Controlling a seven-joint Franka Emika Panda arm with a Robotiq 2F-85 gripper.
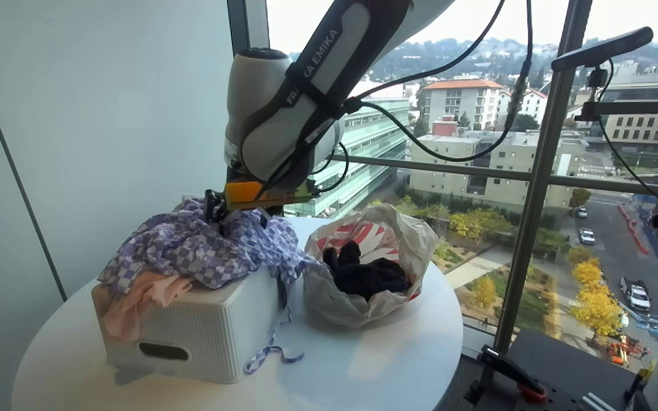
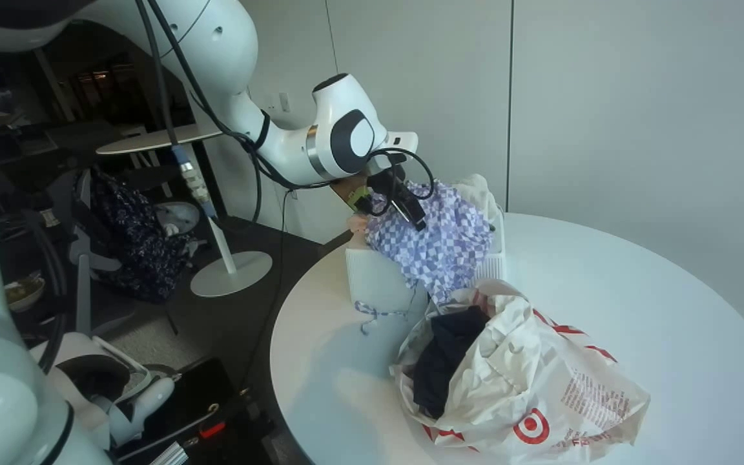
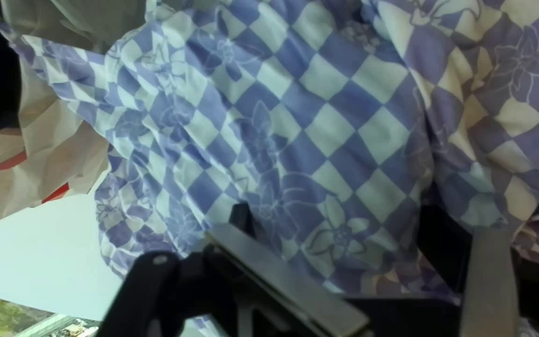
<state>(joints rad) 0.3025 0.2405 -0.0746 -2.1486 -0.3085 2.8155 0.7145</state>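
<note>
At the left of an exterior view we see a pale wall (image 1: 95,142) rising behind the round white counter (image 1: 374,357). Moving right, we come to a peach cloth (image 1: 140,302) that spills over the edge of a white ribbed box (image 1: 209,337), which stands on the counter and has a rounded slot (image 1: 163,351) in its near side. Spread over the top of the box, rumpled and draping past its right edge, lies the purple-and-white checkered cloth (image 1: 209,251). The tool (image 3: 339,227), at the end of the arm (image 1: 257,103), meets this cloth from above; in the wrist view we find its fingers (image 3: 442,252) wide apart, with flowered, checkered fabric lying loose between them. How deep the tips press into the folds we cannot tell. A thin checkered tie (image 1: 261,355) hangs beside the box and curls on the counter. Just right of the box we see a crinkled plastic bag (image 1: 329,302) with red print, its mouth gaping; a corner of the checkered cloth reaches its rim, and a dark cloth (image 1: 366,278) lies inside. Farther right we look through tall windows (image 1: 544,160) onto buildings (image 1: 460,103) and yellow trees (image 1: 597,311), and a camera (image 1: 603,48) sits on a mount (image 1: 632,109).
</note>
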